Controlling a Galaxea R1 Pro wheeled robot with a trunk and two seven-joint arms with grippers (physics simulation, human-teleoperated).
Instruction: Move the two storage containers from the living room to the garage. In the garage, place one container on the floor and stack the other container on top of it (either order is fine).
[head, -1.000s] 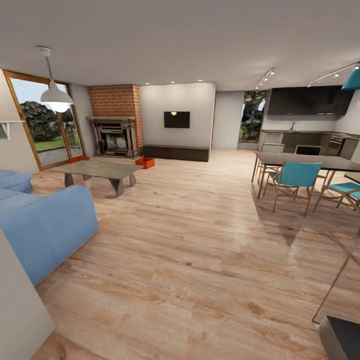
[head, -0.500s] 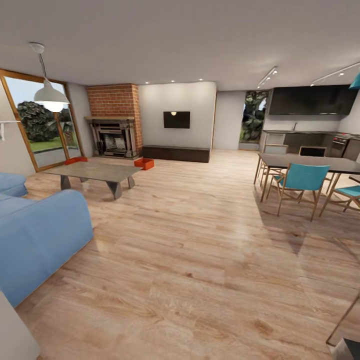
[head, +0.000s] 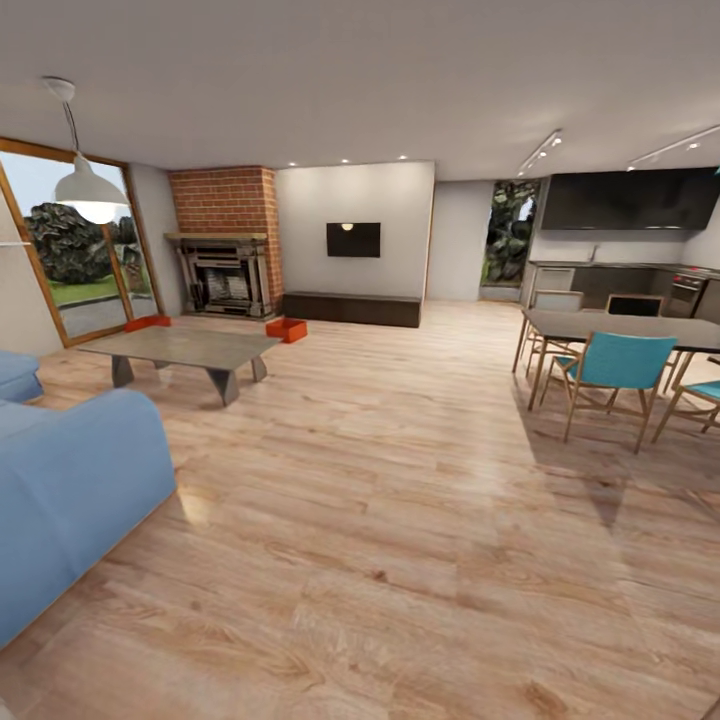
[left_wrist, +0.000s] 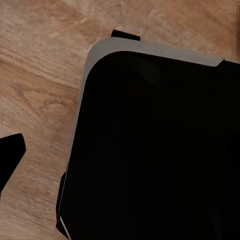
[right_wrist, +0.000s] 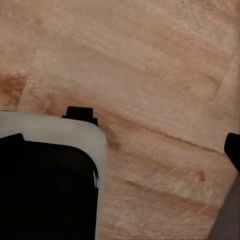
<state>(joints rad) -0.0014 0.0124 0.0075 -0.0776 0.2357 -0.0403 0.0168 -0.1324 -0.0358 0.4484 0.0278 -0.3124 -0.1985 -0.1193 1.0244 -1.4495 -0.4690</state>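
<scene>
Two orange-red storage containers on the wood floor, one (head: 287, 329) beyond the coffee table (head: 180, 348) near the fireplace (head: 224, 272), other (head: 147, 323) by the glass door; likely light, rigid, best gripped by a rim wall; finger state unreadable.
</scene>
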